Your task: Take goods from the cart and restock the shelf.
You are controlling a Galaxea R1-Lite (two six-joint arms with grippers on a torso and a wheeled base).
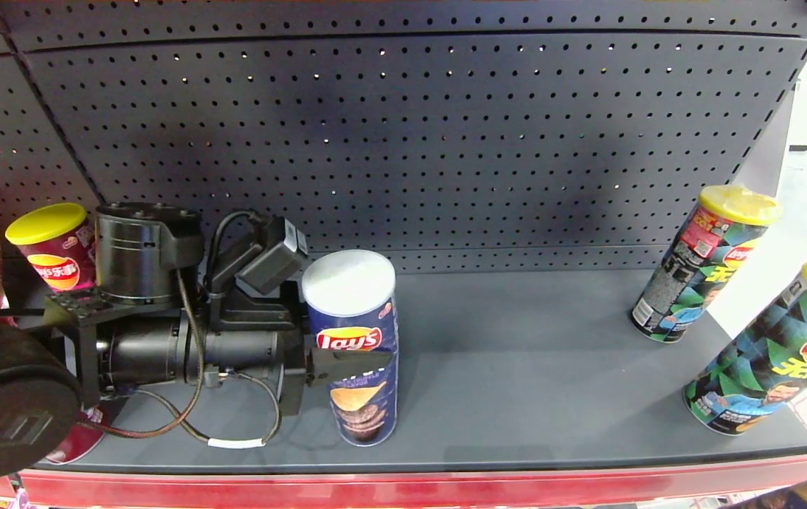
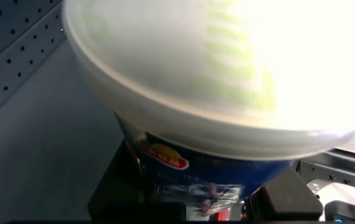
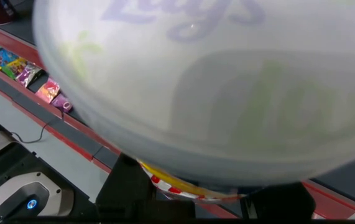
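The blue chip can (image 1: 355, 318) with the white lid stands upright on the grey shelf (image 1: 516, 367), left of the middle and near the front edge. The fingers of the left gripper (image 1: 357, 364) are clenched around its body from the side. The fingers of the right gripper (image 3: 196, 205) are grasping a pale-lidded can (image 3: 208, 81) in front of the shelving, and two yellow-lidded cans (image 1: 704, 265) (image 1: 771, 346) stand at the right end of the shelf.

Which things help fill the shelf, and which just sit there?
Job: blue cardboard chip tube with white lid, left gripper, pale-lidded tube in right gripper, grey metal shelf.
Idle: purple tub with yellow lid, farther green-black tube with yellow lid.
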